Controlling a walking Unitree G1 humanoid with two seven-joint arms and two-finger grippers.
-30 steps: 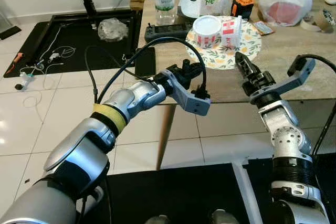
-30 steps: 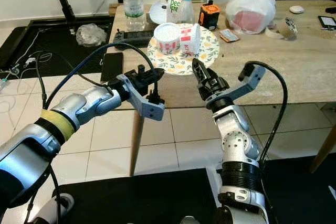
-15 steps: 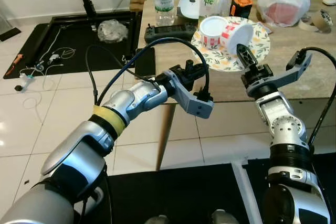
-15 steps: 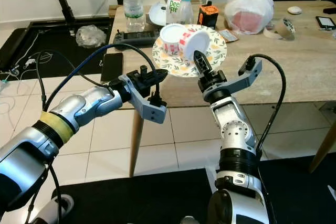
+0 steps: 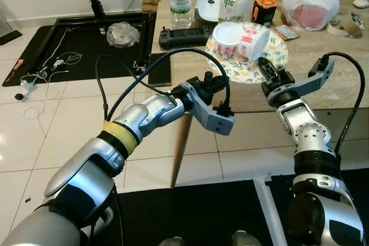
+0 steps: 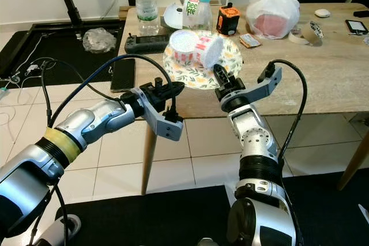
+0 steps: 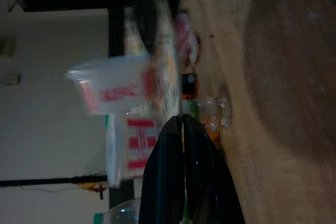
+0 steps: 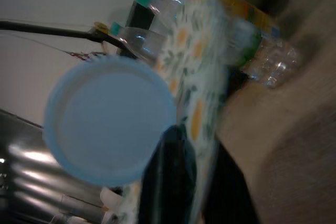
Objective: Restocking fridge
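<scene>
Currently, in the left eye view, the right gripper pinches the floral plate rim, lifting it off the table; the toppled tub could roll off. In the right eye view, the plate sits tilted. Left wrist view: left gripper closed, empty. Right wrist view: blurred, the tub apparently rests on the tilted plate.
</scene>
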